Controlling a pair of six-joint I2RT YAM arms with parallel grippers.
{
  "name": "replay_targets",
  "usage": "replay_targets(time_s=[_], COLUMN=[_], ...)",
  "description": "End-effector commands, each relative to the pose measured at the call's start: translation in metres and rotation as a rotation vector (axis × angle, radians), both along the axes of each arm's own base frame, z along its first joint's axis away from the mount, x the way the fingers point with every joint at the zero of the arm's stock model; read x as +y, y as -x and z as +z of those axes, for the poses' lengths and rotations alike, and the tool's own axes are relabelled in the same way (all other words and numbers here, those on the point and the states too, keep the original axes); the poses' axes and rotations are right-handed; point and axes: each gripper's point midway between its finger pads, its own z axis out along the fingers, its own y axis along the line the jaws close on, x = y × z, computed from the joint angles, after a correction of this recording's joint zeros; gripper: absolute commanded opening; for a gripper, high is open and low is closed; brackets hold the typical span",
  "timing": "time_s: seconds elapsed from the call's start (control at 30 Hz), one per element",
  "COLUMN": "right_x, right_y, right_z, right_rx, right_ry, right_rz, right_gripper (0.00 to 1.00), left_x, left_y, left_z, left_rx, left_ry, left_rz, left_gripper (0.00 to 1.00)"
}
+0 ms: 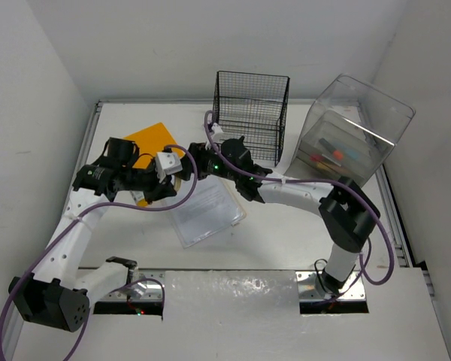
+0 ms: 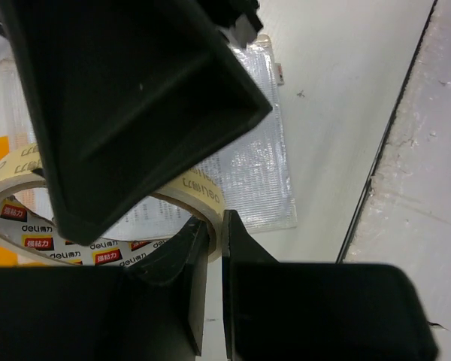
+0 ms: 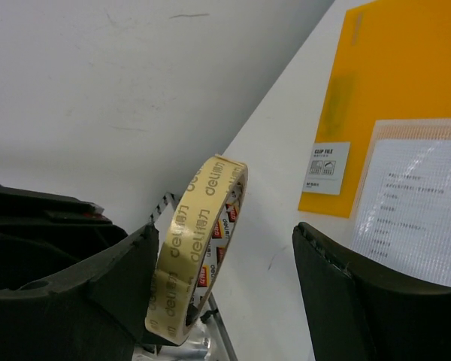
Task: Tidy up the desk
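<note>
The white desk (image 1: pixel 282 229) carries an orange folder (image 1: pixel 154 139) and a clear document sleeve (image 1: pixel 207 210) with a printed sheet inside. My left gripper (image 1: pixel 162 185) is shut on the wall of a cream tape roll (image 1: pixel 180 177) and holds it above the sleeve. In the left wrist view the gripper (image 2: pixel 216 226) pinches the roll (image 2: pixel 199 192) between its fingers. My right gripper (image 1: pixel 190 164) is open. In the right wrist view its jaws (image 3: pixel 225 228) stand wide around the roll (image 3: pixel 184 256), which rests beside the left finger (image 3: pixel 113 278).
A black wire-mesh rack (image 1: pixel 252 113) stands at the back centre. A clear plastic drawer box (image 1: pixel 353 135) with coloured items stands at the back right. The silver rail (image 2: pixel 383 165) runs along the desk edge. Both arms meet over the left middle.
</note>
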Motion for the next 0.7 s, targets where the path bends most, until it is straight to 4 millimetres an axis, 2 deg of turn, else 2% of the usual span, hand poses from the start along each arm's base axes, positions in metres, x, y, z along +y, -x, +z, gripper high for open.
replay_targets(time_s=[0.0, 0.07, 0.13, 0.17, 0.27, 0.3, 0.4, 0.47, 0.5, 0.53, 0.57, 0.6, 0.63, 0.67], right_x=[0.014, 0.018, 0.021, 0.023, 0.024, 0.023, 0.018, 0.011, 0.003, -0.006, -0.016, -0.029, -0.045, -0.057], right_y=[0.003, 0.005, 0.007, 0.007, 0.01, 0.011, 0.013, 0.009, 0.009, 0.003, -0.004, -0.007, -0.014, -0.018], right_z=[0.016, 0.012, 0.013, 0.011, 0.009, 0.006, -0.001, -0.01, -0.015, -0.018, -0.021, -0.034, -0.026, -0.029], right_rx=[-0.015, -0.008, -0.004, 0.0, 0.011, 0.013, 0.013, 0.013, 0.002, -0.003, -0.009, -0.018, -0.033, -0.044], right_ry=[-0.05, -0.055, -0.065, -0.062, -0.066, -0.061, -0.04, -0.002, 0.032, 0.052, 0.074, 0.115, 0.123, 0.152], right_rz=[0.032, 0.046, 0.063, 0.069, 0.082, 0.085, 0.081, 0.05, 0.033, 0.005, -0.038, -0.063, -0.105, -0.135], right_gripper=[0.69, 0.67, 0.49, 0.34, 0.14, 0.01, 0.0, 0.0, 0.0, 0.0, 0.0, 0.0, 0.0, 0.0], left_x=[-0.004, -0.003, -0.002, -0.001, 0.002, 0.003, 0.009, 0.012, 0.013, 0.013, 0.014, 0.013, 0.012, 0.013], left_y=[-0.005, -0.006, -0.008, -0.01, -0.014, -0.016, -0.024, -0.025, -0.025, -0.024, -0.024, -0.024, -0.025, -0.03], left_z=[0.012, 0.011, 0.009, 0.007, 0.004, 0.003, 0.002, -0.001, -0.002, -0.001, 0.001, 0.003, 0.006, 0.016], left_rx=[-0.077, -0.079, -0.073, -0.072, -0.071, -0.073, -0.078, -0.072, -0.072, -0.07, -0.071, -0.077, -0.056, -0.072], left_ry=[0.018, 0.014, 0.008, 0.0, -0.012, -0.016, -0.039, -0.056, -0.058, -0.058, -0.055, -0.049, -0.031, -0.017], left_rz=[-0.014, -0.008, 0.004, 0.01, 0.036, 0.046, 0.105, 0.125, 0.128, 0.134, 0.139, 0.145, 0.178, 0.21], left_gripper=[0.0, 0.0, 0.0, 0.0, 0.0, 0.0, 0.1, 0.34, 0.65, 0.84, 0.94, 1.0, 1.0, 1.0])
